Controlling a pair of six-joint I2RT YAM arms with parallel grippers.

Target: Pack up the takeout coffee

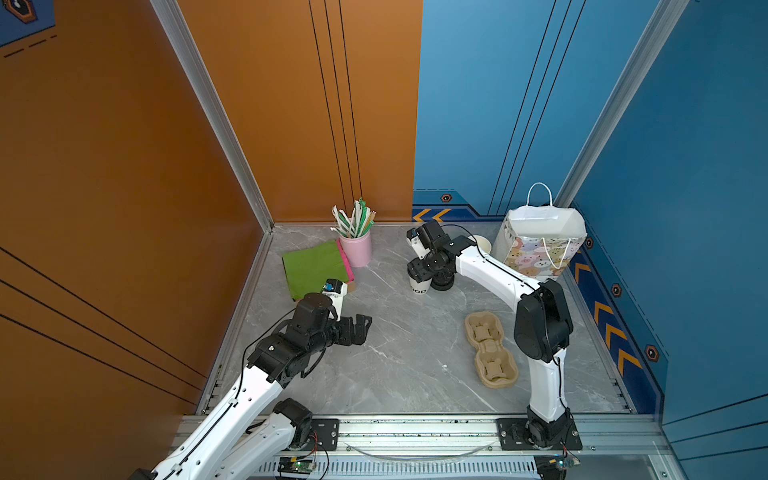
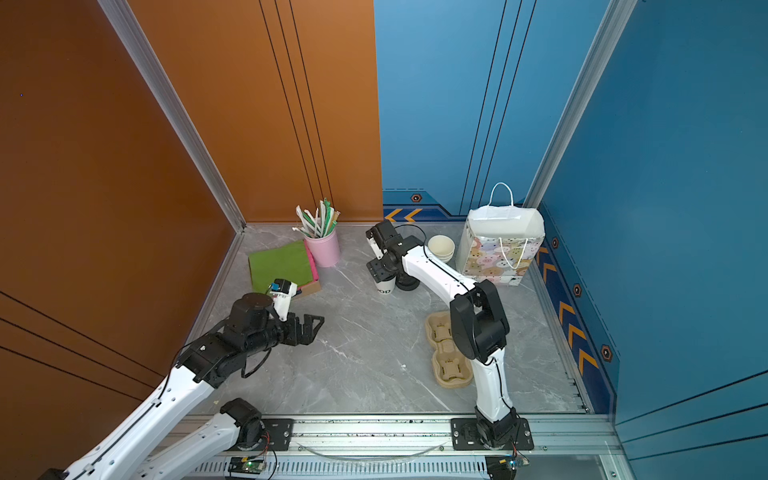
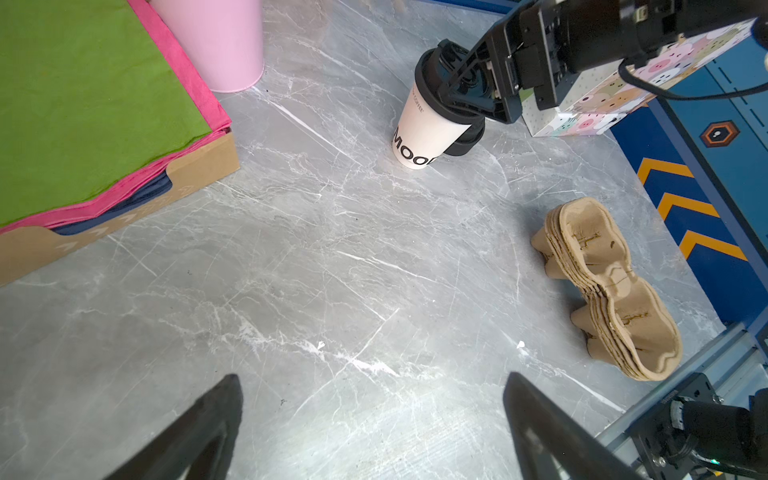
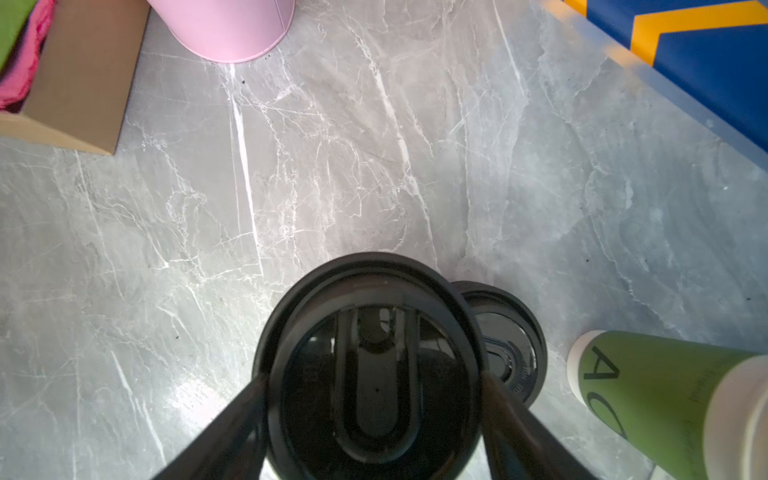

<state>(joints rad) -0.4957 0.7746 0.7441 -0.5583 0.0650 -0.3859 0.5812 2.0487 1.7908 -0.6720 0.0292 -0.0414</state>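
Note:
The takeout coffee (image 1: 420, 287) (image 2: 387, 286) (image 3: 428, 133), a white cup with dark lettering and a black sip lid (image 4: 370, 365), stands upright on the grey table toward the back middle. My right gripper (image 1: 417, 270) (image 2: 380, 270) (image 3: 461, 97) (image 4: 372, 378) comes down over it, one finger at each side of the lid's rim. Whether the fingers press the lid does not show. My left gripper (image 1: 357, 328) (image 2: 309, 328) (image 3: 374, 380) hovers open and empty over bare table at the front left, well apart from the cup.
A loose black lid (image 4: 507, 345) (image 3: 465, 143) lies right beside the cup. Stacked lidless cups (image 2: 441, 245) (image 4: 648, 386) and a patterned paper bag (image 1: 540, 241) stand at the back right. Pulp cup carriers (image 1: 490, 347) lie near the right arm. A pink straw holder (image 1: 357, 247) and a napkin box (image 1: 316, 266) sit at the back left.

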